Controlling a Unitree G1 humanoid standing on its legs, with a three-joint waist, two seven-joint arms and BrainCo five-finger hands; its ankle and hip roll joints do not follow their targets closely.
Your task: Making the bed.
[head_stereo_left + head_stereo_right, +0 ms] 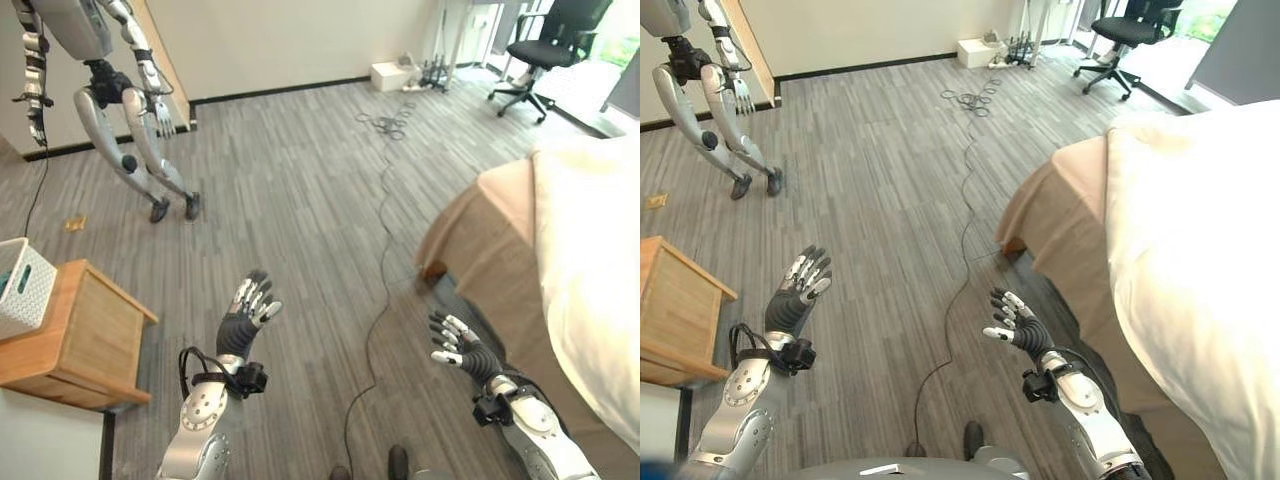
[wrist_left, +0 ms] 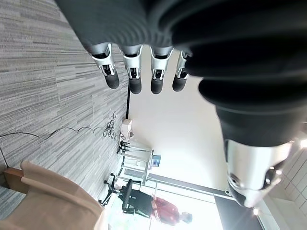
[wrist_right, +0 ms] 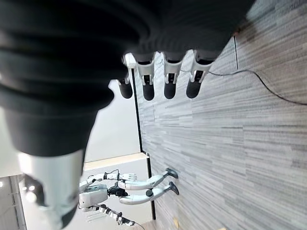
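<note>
The bed [image 1: 480,250] stands at the right, its side draped in a tan sheet, with a cream duvet [image 1: 595,260] lying on top. My left hand [image 1: 246,318] is raised over the grey floor at lower centre-left, fingers straight and holding nothing. My right hand [image 1: 455,345] hovers low beside the bed's near corner, a short way from the tan sheet, fingers relaxed and holding nothing. In the wrist views the left fingers [image 2: 135,76] and the right fingers [image 3: 168,79] point out over bare floor.
A wooden nightstand [image 1: 75,335] with a white basket [image 1: 18,285] stands at the left. Another humanoid robot [image 1: 110,100] hangs by the far wall. A black office chair [image 1: 545,50] sits at the back right. A person in red [image 2: 165,211] is seen far off.
</note>
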